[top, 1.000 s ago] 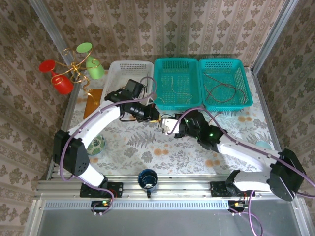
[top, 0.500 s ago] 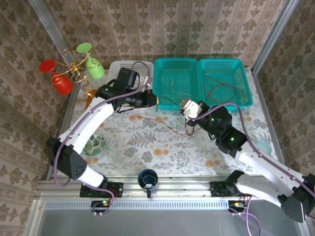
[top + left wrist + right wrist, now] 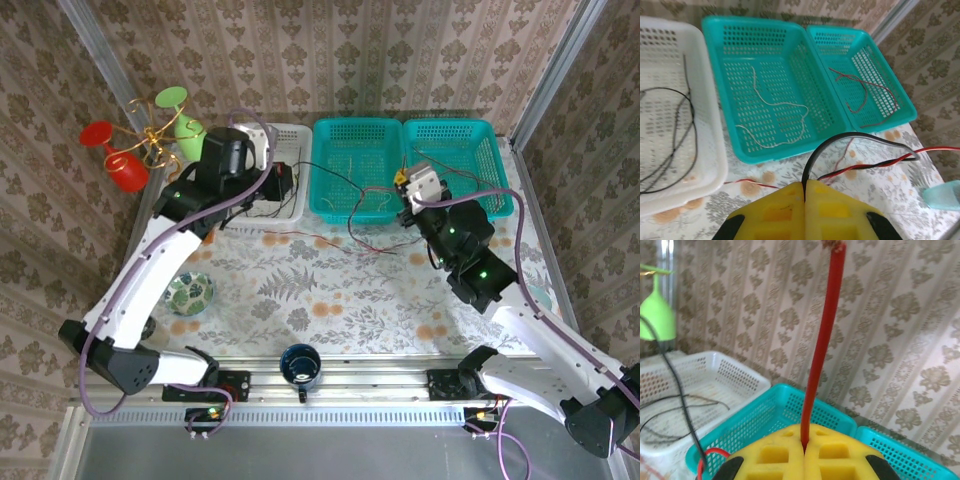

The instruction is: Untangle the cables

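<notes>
Red cable (image 3: 822, 340) rises from the clenched right claw (image 3: 804, 446), while the left claw (image 3: 804, 189) is clamped on a black cable (image 3: 850, 135). Twisted together, the two wires stretch between the claws over the floral table (image 3: 300, 290), just before the middle teal basket (image 3: 360, 124).

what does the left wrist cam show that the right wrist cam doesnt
Left wrist, not right: a grey cable in the middle teal basket, and the left end effector shut on a black cable. Right wrist, not left: a green glass, and the right end effector shut on a red cable. Both: the white basket holding loose black cables.
</notes>
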Tool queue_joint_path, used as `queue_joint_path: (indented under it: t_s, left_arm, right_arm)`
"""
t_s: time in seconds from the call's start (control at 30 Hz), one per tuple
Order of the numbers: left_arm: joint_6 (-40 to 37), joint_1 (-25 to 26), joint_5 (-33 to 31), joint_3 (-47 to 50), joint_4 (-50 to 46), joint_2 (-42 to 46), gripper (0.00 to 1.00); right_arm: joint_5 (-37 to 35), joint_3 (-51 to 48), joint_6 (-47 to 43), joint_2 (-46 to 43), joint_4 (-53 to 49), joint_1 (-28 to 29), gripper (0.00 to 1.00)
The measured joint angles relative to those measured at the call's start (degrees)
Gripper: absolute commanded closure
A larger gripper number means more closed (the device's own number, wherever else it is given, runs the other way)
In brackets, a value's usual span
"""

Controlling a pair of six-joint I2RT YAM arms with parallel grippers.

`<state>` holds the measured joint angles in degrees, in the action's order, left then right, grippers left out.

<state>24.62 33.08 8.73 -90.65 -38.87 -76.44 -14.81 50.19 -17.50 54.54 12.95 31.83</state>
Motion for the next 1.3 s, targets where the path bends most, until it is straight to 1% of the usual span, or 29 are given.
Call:
queue_joint_path:
  t_s: [0.1,0.2,0.4,0.53,0.73,0.93,1.3]
  left_arm:
    - [-1.07,-0.15,-2.62,0.00,0.00,1.49,1.00]
    - [-1.11,-1.53,-3.37,0.04,0.00,2.60,1.00]
    - [-1.01,-7.58,-2.89,0.24,-0.22,3.61,1.00]
    - [-0.98,-11.76,-2.47,0.72,-0.87,5.03,1.00]
    - [-0.83,-18.03,-1.49,3.32,-2.40,9.51,1.00]
    - [-0.81,-23.76,-0.35,4.66,-3.39,12.09,1.00]
    - [-0.22,-34.21,1.84,8.13,-5.79,16.81,1.00]
  right_arm:
    - [-2.67,1.05,1.60,-0.17,0.13,-0.59,1.00]
    - [-5.01,2.10,2.89,-0.20,0.04,-1.42,1.00]
    - [-8.46,3.37,4.72,-0.83,-1.14,-4.24,1.00]
    - [-9.86,3.61,6.60,-2.19,-2.32,-7.56,1.00]
    - [-11.39,4.00,9.29,-4.17,-3.98,-12.72,1.00]
    - [-12.52,4.26,11.04,-4.68,-5.44,-16.61,1.00]
    - [-20.13,4.26,13.66,-5.05,-7.17,-22.47,1.00]
